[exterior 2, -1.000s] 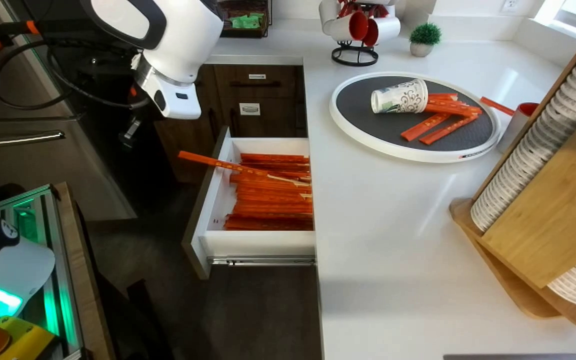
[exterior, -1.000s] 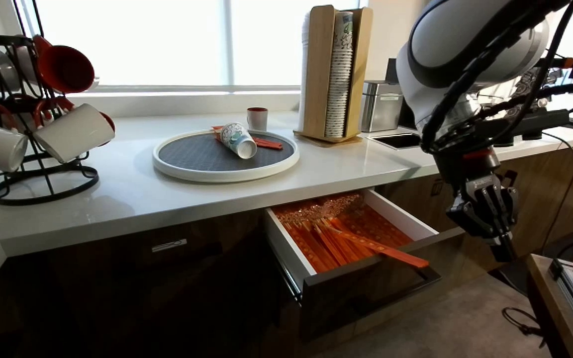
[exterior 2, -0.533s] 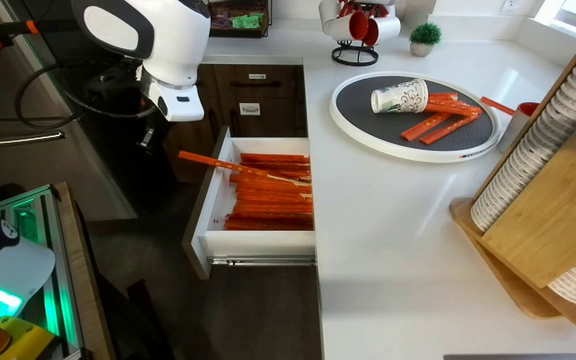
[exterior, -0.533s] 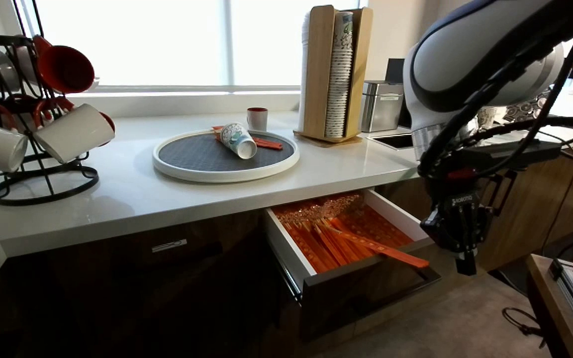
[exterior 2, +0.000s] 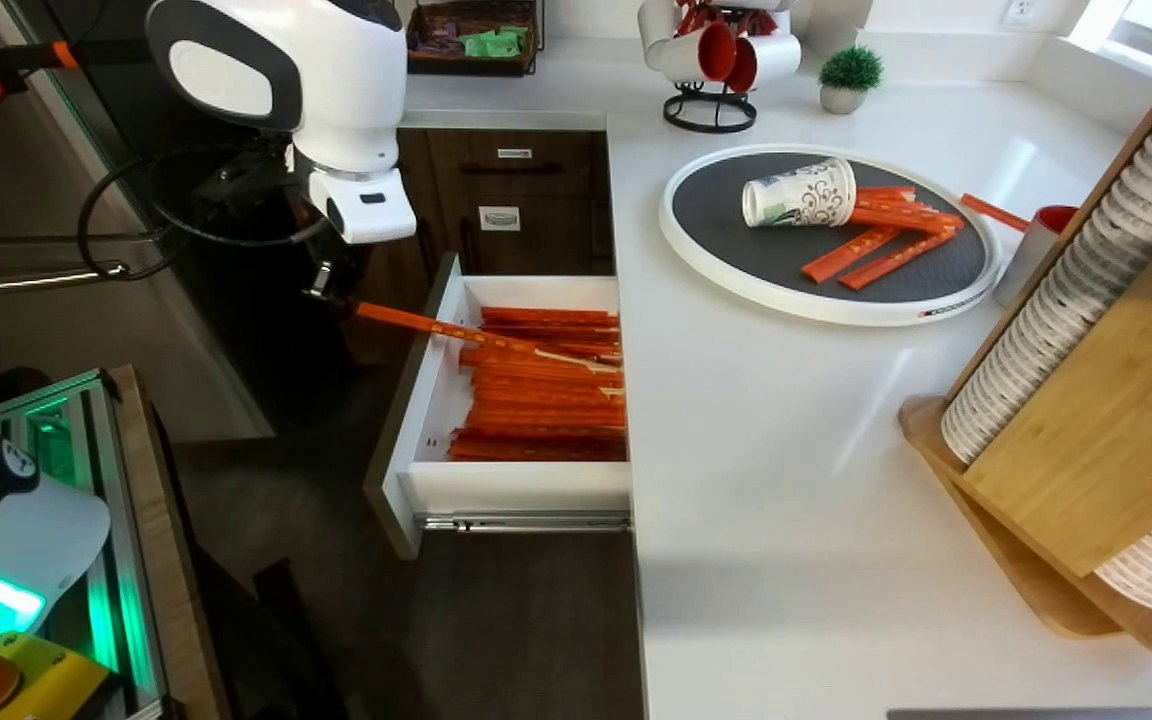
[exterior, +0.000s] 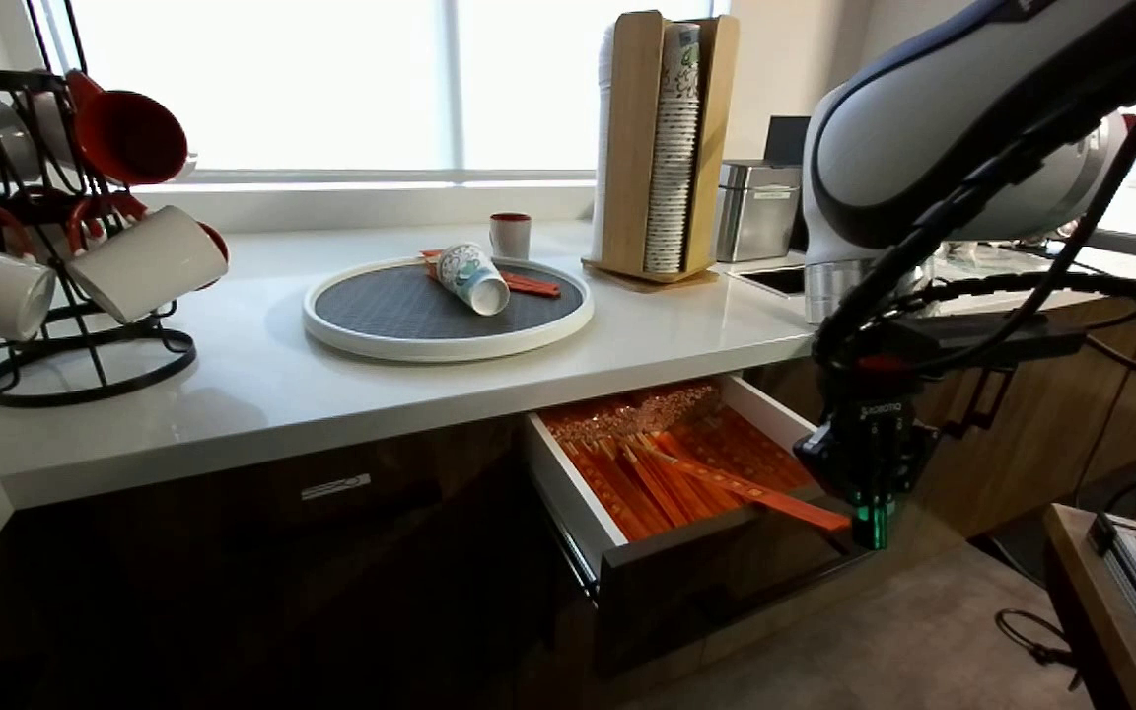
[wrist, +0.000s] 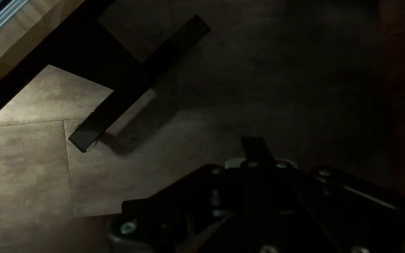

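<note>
My gripper (exterior: 869,523) points down just outside the front of an open drawer (exterior: 573,483). Its fingers are together with nothing visible between them; they also meet in the dark wrist view (wrist: 252,144). A long orange paper packet (exterior: 765,495) sticks out over the drawer front. Its outer end is right beside my fingertips; whether they touch I cannot tell. In an exterior view the packet (exterior 2: 446,328) lies slanted on several similar orange packets (exterior 2: 536,415) in the drawer (exterior 2: 516,488). There the gripper (exterior 2: 331,290) is dark and partly hidden.
A round grey board with white rim (exterior: 450,348) bears a tipped paper cup (exterior: 472,279) and orange packets (exterior 2: 891,262). A mug rack (exterior: 85,340), a red-and-white cup (exterior: 510,237) and a wooden cup holder (exterior: 627,148) stand on the counter. A wooden-edged cart (wrist: 30,38) is nearby.
The gripper has moved towards the drawer and the packet's outer end, and has turned a little. The drawer and packets have not moved.
</note>
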